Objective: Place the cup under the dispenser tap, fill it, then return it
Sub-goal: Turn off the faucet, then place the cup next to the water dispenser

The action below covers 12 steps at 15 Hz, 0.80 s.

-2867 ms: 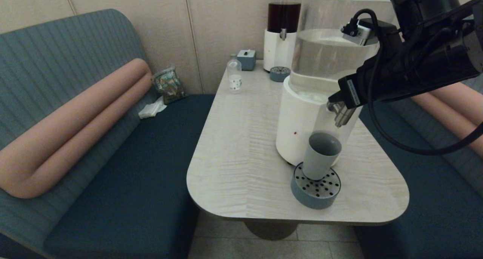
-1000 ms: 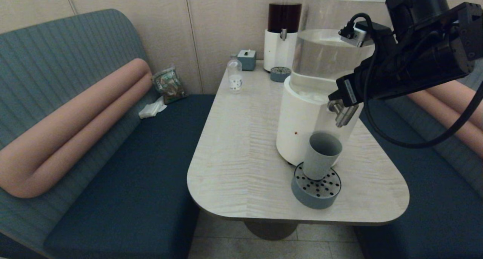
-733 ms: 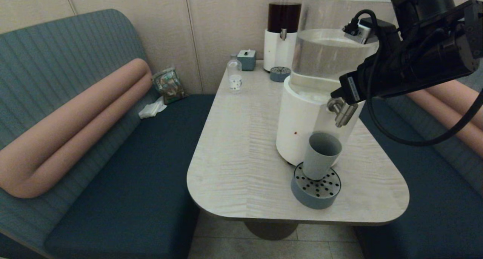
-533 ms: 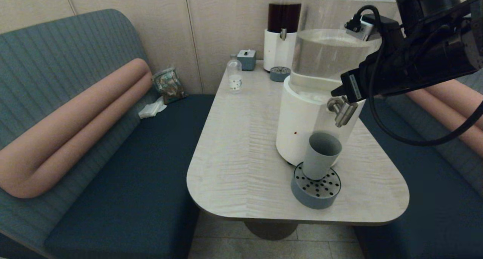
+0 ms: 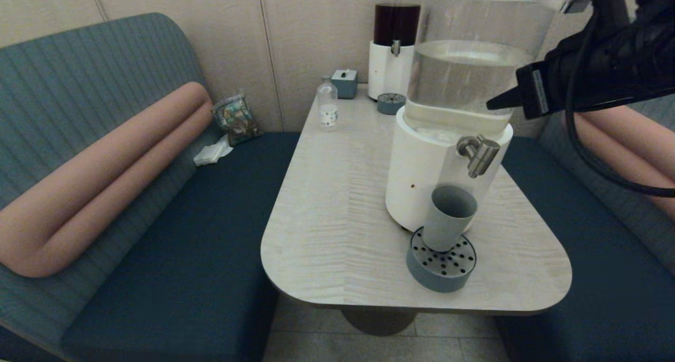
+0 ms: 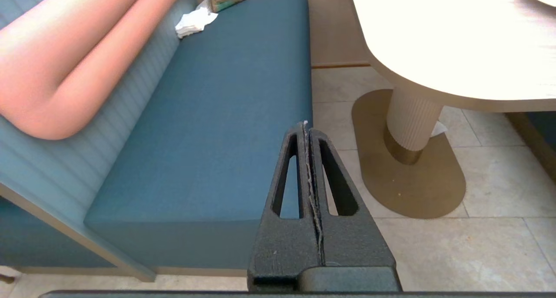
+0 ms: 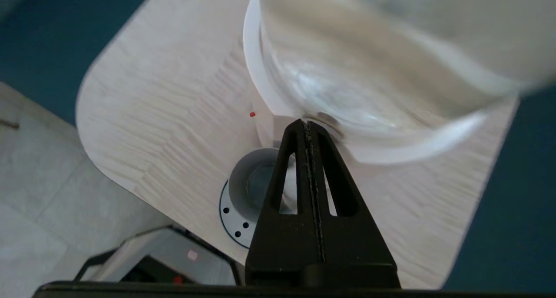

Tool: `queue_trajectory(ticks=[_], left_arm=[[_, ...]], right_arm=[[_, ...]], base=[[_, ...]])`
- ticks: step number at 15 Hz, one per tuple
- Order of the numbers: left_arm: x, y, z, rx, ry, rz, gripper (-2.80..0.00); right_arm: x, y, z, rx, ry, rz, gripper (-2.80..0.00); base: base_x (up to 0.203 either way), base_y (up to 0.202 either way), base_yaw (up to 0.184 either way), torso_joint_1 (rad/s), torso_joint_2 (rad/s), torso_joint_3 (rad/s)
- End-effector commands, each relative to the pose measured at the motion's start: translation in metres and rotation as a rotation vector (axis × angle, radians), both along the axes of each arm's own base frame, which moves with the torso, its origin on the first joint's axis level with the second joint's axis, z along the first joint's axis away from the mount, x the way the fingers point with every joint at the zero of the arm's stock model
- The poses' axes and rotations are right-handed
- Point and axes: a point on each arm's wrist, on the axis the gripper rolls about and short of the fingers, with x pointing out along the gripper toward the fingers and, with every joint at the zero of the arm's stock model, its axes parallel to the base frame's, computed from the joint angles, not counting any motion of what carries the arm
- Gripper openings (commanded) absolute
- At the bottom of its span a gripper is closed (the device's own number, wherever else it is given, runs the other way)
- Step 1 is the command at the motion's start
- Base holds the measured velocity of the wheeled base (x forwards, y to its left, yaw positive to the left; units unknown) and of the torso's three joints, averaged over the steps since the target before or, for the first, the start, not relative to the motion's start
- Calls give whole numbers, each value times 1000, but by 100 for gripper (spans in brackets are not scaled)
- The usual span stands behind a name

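My right gripper (image 7: 307, 126), fingers pressed together, empty, above the brushed-steel tap (image 5: 478, 155); next, grasp the grey-blue tapered cup (image 5: 448, 217) below.

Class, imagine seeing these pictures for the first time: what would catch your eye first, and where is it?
The big dispenser with its clear tank stands on the table's right half, the grey cup upright on the round drip tray beneath its steel tap. The black right gripper, shut, hangs above and right of the tap.
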Motion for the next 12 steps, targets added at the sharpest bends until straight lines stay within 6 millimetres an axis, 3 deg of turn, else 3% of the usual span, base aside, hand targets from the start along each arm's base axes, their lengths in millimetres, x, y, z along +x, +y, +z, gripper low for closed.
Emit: queue_trajectory(ticks=[1, 3, 7, 10, 12], left_arm=[[0, 0, 0, 0, -1, 0, -280], [0, 0, 0, 0, -1, 0, -280], [0, 0, 0, 0, -1, 0, -280], [0, 0, 0, 1, -1, 0, -280], [0, 0, 0, 1, -1, 1, -280]], right_arm=[[-24, -12, 19, 23, -63, -11, -280], [-37, -30, 30, 37, -104, -66, -280], [-73, -85, 54, 57, -217, -283, -280], [-127, -106, 66, 60, -309, -399, -280], [-167, -113, 60, 64, -329, -434, -280]], base=[[0, 0, 0, 0, 0, 0], [0, 0, 0, 0, 0, 0], [0, 0, 0, 0, 0, 0], [0, 0, 0, 0, 0, 0], [0, 0, 0, 0, 0, 0]])
